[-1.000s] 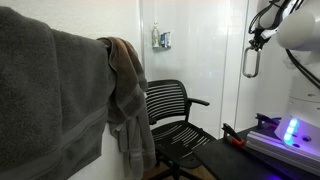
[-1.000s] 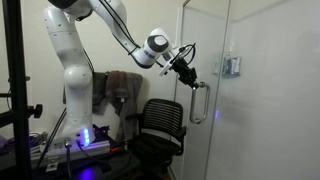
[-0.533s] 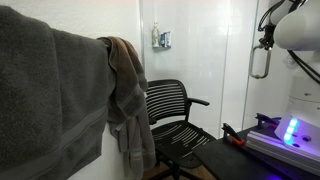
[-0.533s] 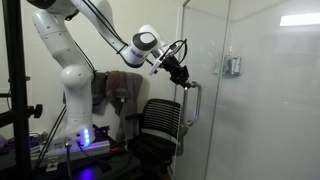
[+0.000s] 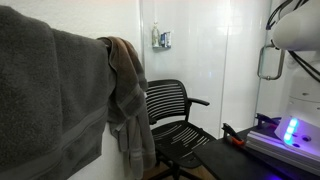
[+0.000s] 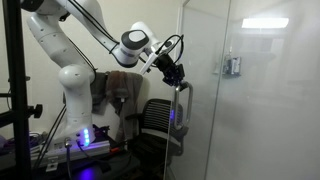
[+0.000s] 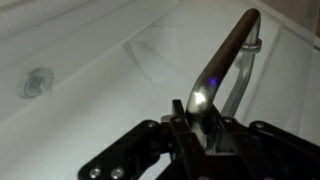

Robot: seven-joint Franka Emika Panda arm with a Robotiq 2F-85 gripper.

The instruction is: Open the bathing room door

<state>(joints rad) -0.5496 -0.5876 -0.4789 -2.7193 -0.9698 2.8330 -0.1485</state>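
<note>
The bathing room door point(image 6: 205, 120) is a tall clear-glass panel with a chrome loop handle point(image 6: 180, 108); the handle also shows in an exterior view point(image 5: 269, 63) and in the wrist view point(image 7: 225, 60). The door stands swung part way open toward the white arm. My gripper point(image 6: 172, 76) is shut on the top of the handle, and in the wrist view point(image 7: 198, 122) the black fingers clamp the chrome bar. In an exterior view point(image 5: 272, 40) the gripper sits at the handle's upper end, mostly hidden by the arm.
A black mesh office chair point(image 5: 172, 115) stands below the door, also in the exterior view point(image 6: 152, 125). Grey and brown towels point(image 5: 60, 95) hang in the foreground. A fixed glass panel bears a small bottle shelf point(image 6: 232, 66). The robot base point(image 6: 75, 110) stands beside a black pole.
The gripper has pulled the handle toward the arm's base, and the door has swung further open. The grip on the handle has stayed the same.
</note>
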